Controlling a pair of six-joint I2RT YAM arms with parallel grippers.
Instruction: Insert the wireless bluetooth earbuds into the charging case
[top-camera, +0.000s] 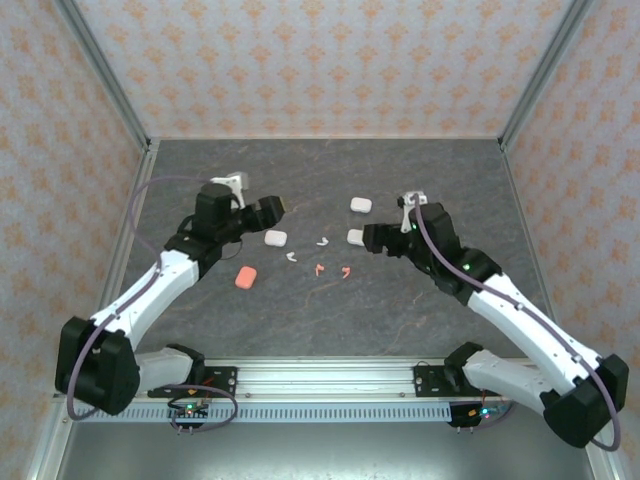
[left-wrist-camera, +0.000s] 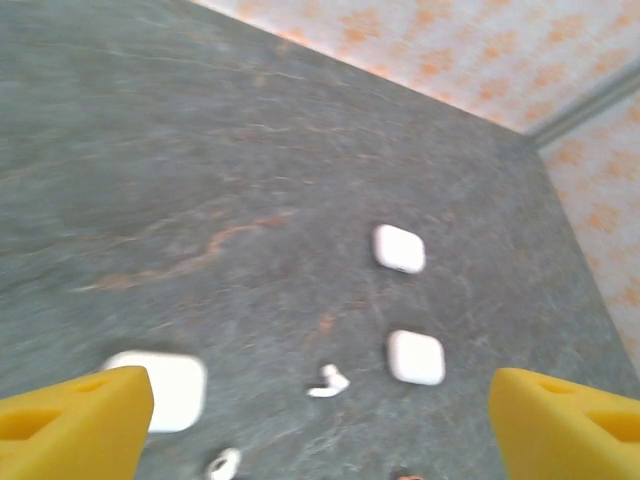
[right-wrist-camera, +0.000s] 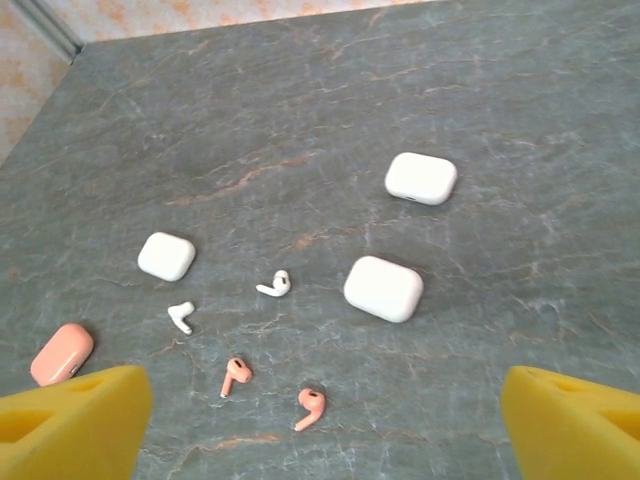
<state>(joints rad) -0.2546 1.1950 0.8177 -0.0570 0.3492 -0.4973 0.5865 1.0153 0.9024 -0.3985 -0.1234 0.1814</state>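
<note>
While both arms reach in toward the middle of the grey marbled table (top-camera: 400, 320), four earbuds lie loose on it between them, none of them in a case. The far white earbud (top-camera: 321, 241) lies at the back of the group. The near white earbud (top-camera: 292, 256) lies just to its left and a little nearer. The two coral ones lie nearest, side by side and apart from each other: the left coral earbud (top-camera: 319, 269) and the right coral earbud (top-camera: 346, 272).

Four charging cases ring them, and all look closed. The left white case (top-camera: 276, 238) lies left of the earbuds, and the coral case (top-camera: 246, 276) lies nearer and further left. The right white case (top-camera: 355, 236) lies right of the earbuds, with the far white case (top-camera: 361, 204) behind it.

The left gripper (top-camera: 272, 208) sits just beyond the left white case. In its wrist view its yellow fingers (left-wrist-camera: 75, 425) stand wide apart with nothing between them. The right gripper (top-camera: 367, 238) sits just right of the right white case; whether it touches the case I cannot tell. Its yellow fingers (right-wrist-camera: 70, 425) are also spread wide and empty.
</note>
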